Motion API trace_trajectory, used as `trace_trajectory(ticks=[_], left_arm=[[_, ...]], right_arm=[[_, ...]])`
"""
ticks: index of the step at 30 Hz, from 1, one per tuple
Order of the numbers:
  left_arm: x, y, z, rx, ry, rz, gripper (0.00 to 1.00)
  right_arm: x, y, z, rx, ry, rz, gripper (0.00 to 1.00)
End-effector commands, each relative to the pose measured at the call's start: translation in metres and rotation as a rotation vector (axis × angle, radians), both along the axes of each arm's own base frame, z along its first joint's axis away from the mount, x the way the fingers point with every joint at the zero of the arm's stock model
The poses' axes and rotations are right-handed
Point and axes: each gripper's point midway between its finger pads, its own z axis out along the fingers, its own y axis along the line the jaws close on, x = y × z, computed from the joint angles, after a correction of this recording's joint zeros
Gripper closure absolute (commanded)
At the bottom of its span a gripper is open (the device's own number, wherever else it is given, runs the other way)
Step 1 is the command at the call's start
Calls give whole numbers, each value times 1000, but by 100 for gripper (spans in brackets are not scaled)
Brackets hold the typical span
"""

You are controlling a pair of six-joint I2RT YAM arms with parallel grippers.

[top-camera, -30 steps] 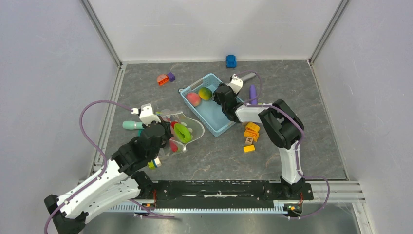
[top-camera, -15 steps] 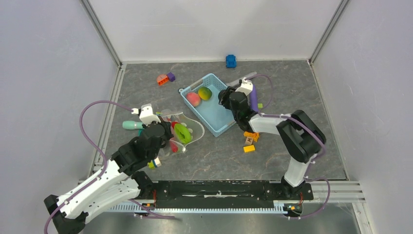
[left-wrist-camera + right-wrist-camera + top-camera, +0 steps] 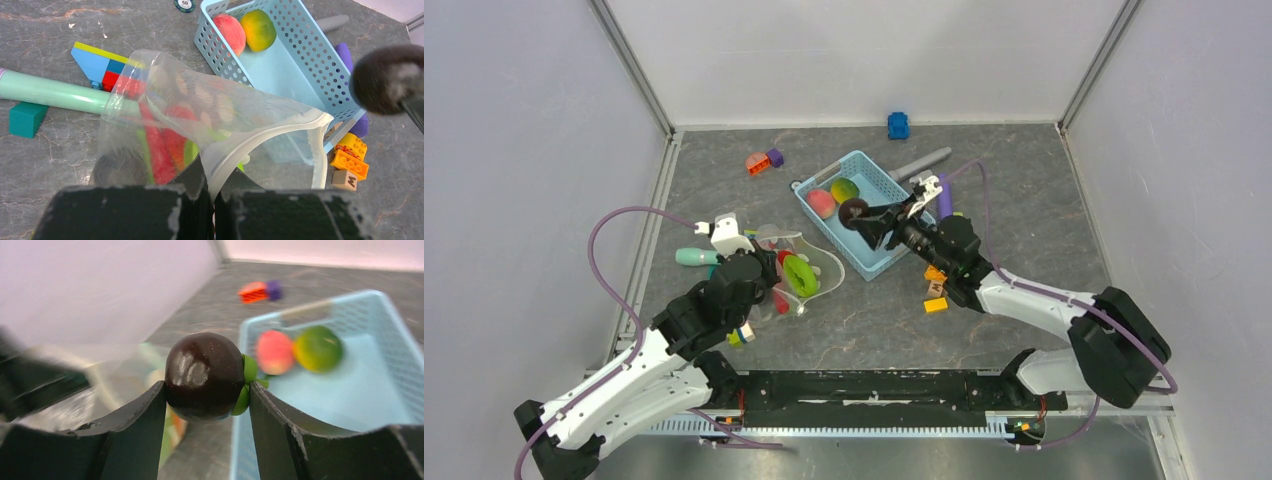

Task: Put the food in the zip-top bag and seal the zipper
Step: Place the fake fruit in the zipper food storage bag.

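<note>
Right gripper [image 3: 207, 392] is clamped on the dark fruit [image 3: 200, 365], 1 finger each side, green cap against the right-hand finger. In the top view it hangs over the left near part of the basket [image 3: 879, 248], clear of the floor.

Left gripper [image 3: 214, 181] is closed on the bag [image 3: 200, 115], pinching the rim at the near end of the mouth and holding it up. The zipper [image 3: 270, 137] strip bows out from the pinch, so the mouth gapes to the right, toward the basket. Not sealed. Red and green pieces already lie inside.

Key relation: the mouth lies left of and nearer than the held fruit, close but apart. The left wrist view shows the fruit up and right of the rim, not yet over the opening. The fruit is round, so there is no axis to line up; only the path matters. The right arm has the carry; the left only props the bag.

Likely next: a short move left and near, then lower into the gap before release. Risk: the floppy rim is held at 1 point, so a knock could fold the mouth shut.

Left in the basket: the peach [image 3: 230, 32] and the green-orange fruit [image 3: 257, 29], touching, at the far end. Task roughly midway, sealing not begun.
</note>
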Motion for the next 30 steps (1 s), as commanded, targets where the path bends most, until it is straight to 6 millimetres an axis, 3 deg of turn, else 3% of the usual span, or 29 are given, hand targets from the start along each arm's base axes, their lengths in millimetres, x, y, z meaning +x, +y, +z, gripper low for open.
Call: trace_trajectory(ticks=[1,4,7,10,19,24,30], left_arm=[[4,-3,12,-49,-44,10,96],[4,-3,11,-49,-44,8,96],[4,-4,10,-50,-42,4,96],[3,-5,11,-55,-41,-4,97],[2,-15,13,-76,-42,-55,97],[0,-22,14,-94,-51,-99,98],[-2,-22,18,-106,-60,-103,98]], right_arm=[[-80,35,55,60,-270,409,66],[-113,46,64,60,-340,547,66],[-134,58,58,19,-360,642,65],[-140,69,50,-15,-343,667,65],[-113,105,23,-165,-206,500,64],[-89,111,13,-279,-150,292,61],[-85,120,-5,-406,-115,226,52]])
